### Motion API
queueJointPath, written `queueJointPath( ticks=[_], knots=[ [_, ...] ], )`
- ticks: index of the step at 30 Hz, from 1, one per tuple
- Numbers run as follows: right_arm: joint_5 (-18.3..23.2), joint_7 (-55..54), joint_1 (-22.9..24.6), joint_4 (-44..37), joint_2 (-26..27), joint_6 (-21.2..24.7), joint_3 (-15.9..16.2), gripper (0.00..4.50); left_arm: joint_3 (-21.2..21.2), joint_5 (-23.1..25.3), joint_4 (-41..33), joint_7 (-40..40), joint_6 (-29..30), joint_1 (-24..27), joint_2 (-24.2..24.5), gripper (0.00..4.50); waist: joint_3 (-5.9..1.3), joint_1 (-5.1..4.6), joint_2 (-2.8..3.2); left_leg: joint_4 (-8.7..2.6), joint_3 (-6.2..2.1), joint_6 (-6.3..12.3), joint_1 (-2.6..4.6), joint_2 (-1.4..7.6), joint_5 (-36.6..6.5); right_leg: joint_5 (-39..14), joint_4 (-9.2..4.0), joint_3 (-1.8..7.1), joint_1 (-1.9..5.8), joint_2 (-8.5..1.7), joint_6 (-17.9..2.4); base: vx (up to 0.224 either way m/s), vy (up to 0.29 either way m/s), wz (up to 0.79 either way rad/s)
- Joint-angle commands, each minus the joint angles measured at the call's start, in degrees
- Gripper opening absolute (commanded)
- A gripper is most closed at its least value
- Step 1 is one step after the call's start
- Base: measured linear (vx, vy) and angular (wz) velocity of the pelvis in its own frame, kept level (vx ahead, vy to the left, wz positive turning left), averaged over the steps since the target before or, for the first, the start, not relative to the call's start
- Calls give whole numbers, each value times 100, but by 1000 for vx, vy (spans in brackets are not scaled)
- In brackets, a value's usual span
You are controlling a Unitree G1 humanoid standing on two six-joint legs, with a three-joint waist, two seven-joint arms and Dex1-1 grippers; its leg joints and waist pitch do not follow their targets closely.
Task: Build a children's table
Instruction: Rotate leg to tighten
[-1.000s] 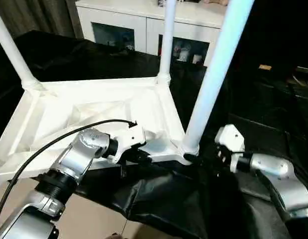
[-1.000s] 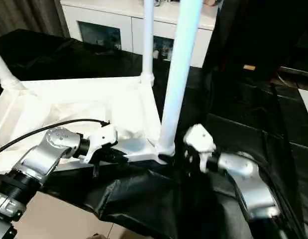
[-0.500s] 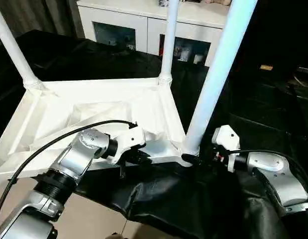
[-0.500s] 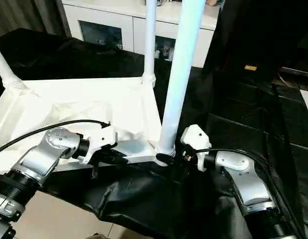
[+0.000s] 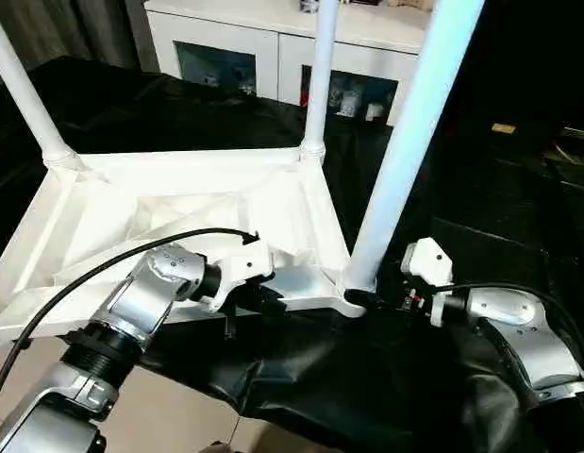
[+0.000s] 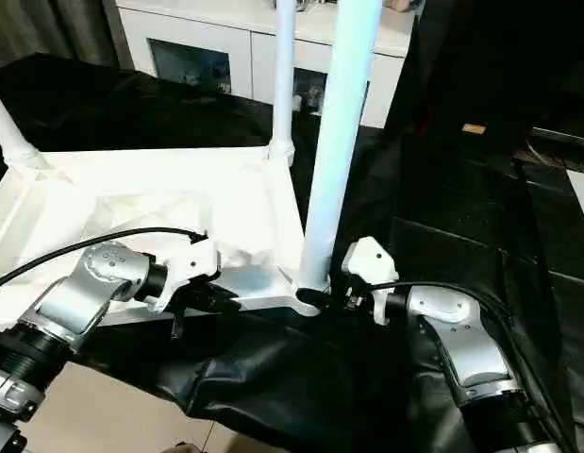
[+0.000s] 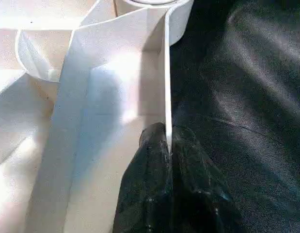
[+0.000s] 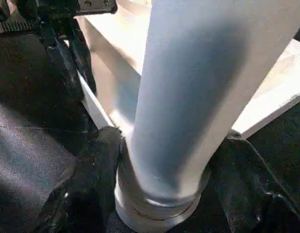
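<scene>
Small all-white plastic children's table (image 5: 178, 217) lies upside down on black sheeting (image 5: 386, 377), ribbed underside up, taking the left and centre of the head view. Three round tapering white legs stand up from its corners: one at 10 o'clock (image 5: 23, 90), one at 12 o'clock (image 5: 318, 75), and the near-right leg (image 5: 405, 151) at about 2 o'clock from the picture's centre, rising out of the frame's top.

Left gripper (image 5: 263, 300) sits at the table's near edge, about 6 o'clock of the top. In the left wrist view its two black fingers (image 7: 154, 194) are closed narrow on the thin upright rim wall (image 7: 166, 73), one finger each side, touching it.

Right gripper (image 8: 164, 160) is at the base of the near-right leg, at roughly 4 o'clock from the centre of the head view. Right wrist view: the black fingers (image 8: 99, 174) are closed, one either side of the leg's socket collar (image 8: 159, 208), against it.

White cabinet with glass-fronted doors (image 5: 273, 52) stands beyond the table at 12 o'clock.
</scene>
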Motion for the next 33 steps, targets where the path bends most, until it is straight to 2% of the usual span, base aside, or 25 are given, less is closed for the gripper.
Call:
queueJointPath(
  ticks=[1,3,6,7,8,10,12,13,16,18,19,22,24,25,27,29,30,32,33],
  knots=[
    [-136,-85,81,95,20,41,89,239,-38,52,37,58,-49,76,-9,0,-333,34,-50,-479,-192,390,61,530,-664,-491,-389,321,252,-618,-1638,0,0,0],
    [-264,-387,99,247,95,110,54,226,61,50,170,269,-89,29,-108,0,-321,28,-44,-487,-193,377,56,530,-701,-534,-399,320,243,-617,-1633,0,0,0],
    [-557,-1299,76,606,391,423,-51,224,270,8,355,770,-29,-76,-397,0,-275,1,-41,-525,-201,192,73,518,-1053,-1238,-480,321,209,-614,-1528,0,0,0],
    [-631,-1677,60,709,569,577,-91,224,333,40,437,1061,28,-132,-545,0,-270,-7,-54,-534,-218,72,84,511,-1255,-1674,-511,322,216,-632,-1413,0,0,0],
    [-669,-1904,50,765,684,673,-115,223,369,66,489,1250,65,-168,-637,0,-255,-15,-53,-552,-227,-19,96,511,-1440,-2046,-547,330,191,-633,-1286,0,0,0],
    [-665,-2292,56,802,1005,870,-131,223,384,99,568,1489,74,-219,-812,0,-236,-39,-31,-584,-252,-122,110,517,-1679,-2440,-585,335,153,-623,-1117,0,0,0],
    [-843,-2621,36,851,1245,869,11,221,339,214,794,1835,-6,-342,-1052,0,-245,-47,-37,-602,-269,-200,136,518,-1821,-2550,-606,330,139,-629,-999,0,0,0],
    [-884,-2698,22,875,1294,870,42,220,323,252,851,1919,-12,-376,-1091,0,-239,-52,-15,-606,-271,-220,147,509,-1917,-2586,-620,336,127,-629,-962,0,0,0],
    [-1004,-3247,-124,1041,1595,1017,34,219,228,520,1064,2371,-61,-527,-1280,0,-233,-73,-8,-627,-285,-240,153,505,-2046,-2747,-652,346,115,-641,-877,0,0,0],
    [-1064,-3751,-270,1122,1908,1141,-2,219,286,539,1172,2722,61,-644,-1611,0,-227,-89,-3,-624,-286,-299,199,501,-2217,-2937,-681,343,58,-631,-832,0,0,0],
    [-1099,-3846,-296,1101,1955,1154,-10,219,296,529,1166,2750,59,-658,-1673,0,-229,-90,-15,-622,-296,-317,209,495,-2270,-2997,-690,350,61,-641,-798,0,0,0],
    [-1081,-3967,-336,1016,2014,1136,-107,219,284,552,1150,2728,18,-670,-1715,0,-233,-81,-21,-641,-300,-259,171,499,-2211,-2914,-693,367,71,-653,-742,0,0,0],
    [-923,-3892,-357,926,1987,943,-252,219,218,617,1154,2581,-158,-650,-1622,0,-246,-73,-9,-651,-298,-211,156,504,-2142,-2704,-680,376,79,-654,-760,0,0,0],
    [-644,-3622,-337,764,1914,787,-407,219,163,629,1113,2363,-318,-608,-1512,0,-253,-59,-13,-644,-284,-180,156,507,-2069,-2558,-675,383,84,-661,-788,0,0,0],
    [-450,-3359,-308,603,1803,747,-508,273,151,622,1053,2197,-375,-573,-1434,0,-273,-35,-20,-638,-262,-81,123,509,-1813,-2240,-650,393,126,-664,-852,0,0,0],
    [-344,-3106,-284,488,1668,727,-540,284,124,594,983,2006,-509,-538,-1357,0,-316,13,-33,-607,-220,85,97,516,-1292,-1478,-571,390,178,-646,-1018,0,0,0],
    [-316,-2965,-270,414,1551,724,-549,287,109,581,918,1879,-517,-507,-1300,0,-323,19,-36,-595,-208,139,94,512,-1157,-1288,-550,384,172,-637,-1073,0,0,0],
    [-223,-2607,-229,257,1268,761,-552,316,10,600,797,1567,-737,-444,-1130,0,-355,64,-55,-540,-176,344,55,489,-728,-777,-497,368,214,-639,-1202,0,0,0],
    [-166,-2398,-207,166,1091,786,-570,316,-30,611,739,1434,-728,-418,-1037,0,-367,81,-39,-530,-172,393,52,492,-619,-612,-479,361,223,-641,-1241,0,0,0]
  ],
)
